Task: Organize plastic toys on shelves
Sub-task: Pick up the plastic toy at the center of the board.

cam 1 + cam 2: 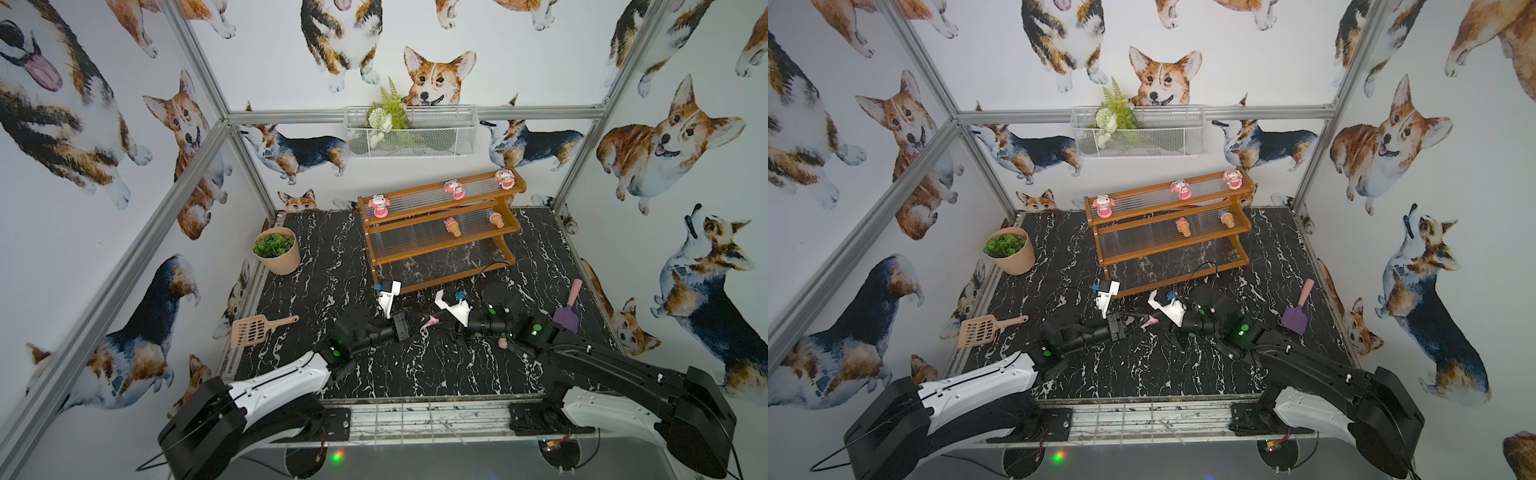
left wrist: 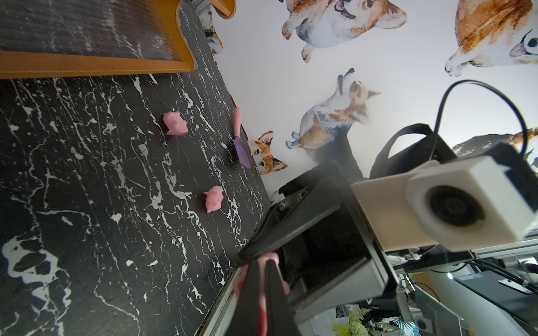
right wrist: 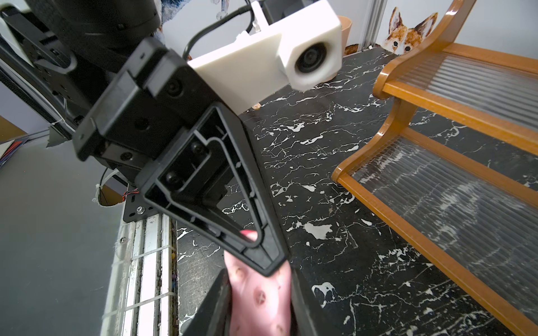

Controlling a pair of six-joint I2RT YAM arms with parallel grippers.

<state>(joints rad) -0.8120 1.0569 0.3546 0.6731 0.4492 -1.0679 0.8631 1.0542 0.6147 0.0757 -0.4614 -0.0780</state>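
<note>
Above the middle of the floor my two grippers meet tip to tip on one pink pig (image 1: 432, 321) (image 1: 1151, 321). My left gripper (image 2: 263, 261) is shut, pinching the pig's (image 2: 269, 257) end between its thin fingers. My right gripper (image 3: 260, 291) holds the same pig (image 3: 259, 308), which fills the gap between its fingers. Two more pink pigs (image 2: 174, 123) (image 2: 214, 202) lie on the floor to the right; one of these pigs (image 1: 503, 343) shows beside my right arm. The shelves (image 1: 415, 286) stand behind, with three dolls (image 1: 454, 189) on the top tier and two ice-cream cones (image 1: 453, 226) on the middle one.
A purple scoop (image 1: 567, 316) with a pink handle lies by the right wall. A beige slotted scoop (image 1: 253, 330) lies at the left, with a potted plant (image 1: 277, 249) behind it. A white wire basket (image 1: 411, 133) hangs on the back wall.
</note>
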